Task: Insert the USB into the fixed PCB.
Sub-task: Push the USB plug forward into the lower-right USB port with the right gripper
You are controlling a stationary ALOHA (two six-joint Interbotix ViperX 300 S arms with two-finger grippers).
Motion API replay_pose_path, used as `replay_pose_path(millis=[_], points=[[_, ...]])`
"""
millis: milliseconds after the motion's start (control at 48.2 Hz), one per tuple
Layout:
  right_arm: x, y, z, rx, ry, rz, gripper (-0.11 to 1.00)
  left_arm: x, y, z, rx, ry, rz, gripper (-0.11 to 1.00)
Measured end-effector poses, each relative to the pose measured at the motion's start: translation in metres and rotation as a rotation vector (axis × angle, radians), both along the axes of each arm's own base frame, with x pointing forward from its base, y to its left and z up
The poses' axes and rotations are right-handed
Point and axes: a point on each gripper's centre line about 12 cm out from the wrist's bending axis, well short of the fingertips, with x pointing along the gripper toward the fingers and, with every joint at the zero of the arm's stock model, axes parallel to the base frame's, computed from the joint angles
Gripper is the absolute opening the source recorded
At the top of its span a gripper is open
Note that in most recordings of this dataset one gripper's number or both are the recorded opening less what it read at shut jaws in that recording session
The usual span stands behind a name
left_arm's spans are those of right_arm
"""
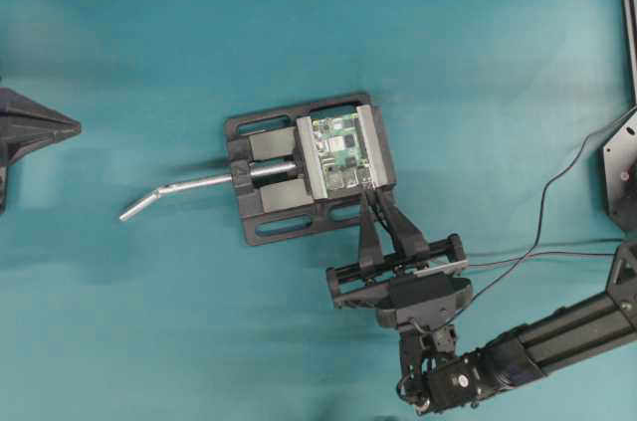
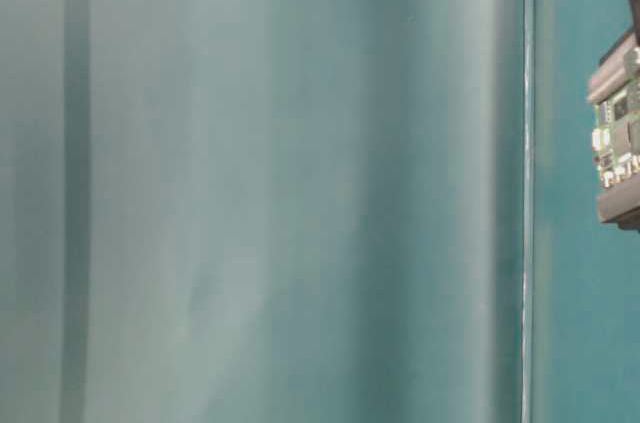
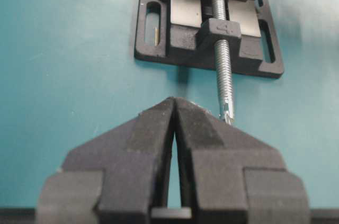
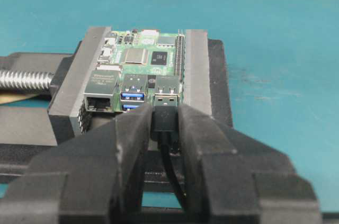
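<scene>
Jaws of the right gripper are clamped on the USB, pinching its dark body from both sides, silver tip poking out ahead of them. Just ahead of the tip sits the fixed PCB, green board held between the grey clamp faces of the black vise. Tip is at the mouth of the right-hand port stack, next to the blue ports; looks touching or barely entered, can't tell how deep. Thin black cable trails back from the plug between the jaws.

Left gripper has its jaws closed, holding nothing, parked well apart from the board; ahead of it is the vise screw handle on the teal counter.

Progress, judged: pick-up done, plug aligned with the port, roughly level. Left to do: push straight forward until seated, then release. Risk is a slight misalignment jamming the tip on the port rim.
</scene>
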Motion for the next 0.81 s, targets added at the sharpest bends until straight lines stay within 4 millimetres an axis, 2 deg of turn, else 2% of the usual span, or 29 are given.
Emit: replay_pose_path(millis=[809], points=[[0.0047,-0.0046,0.0015,-0.012,-0.005,0.013,0.21,-0.0002,0.0,-0.0001,0.001,0.002,-0.001,-0.01]])
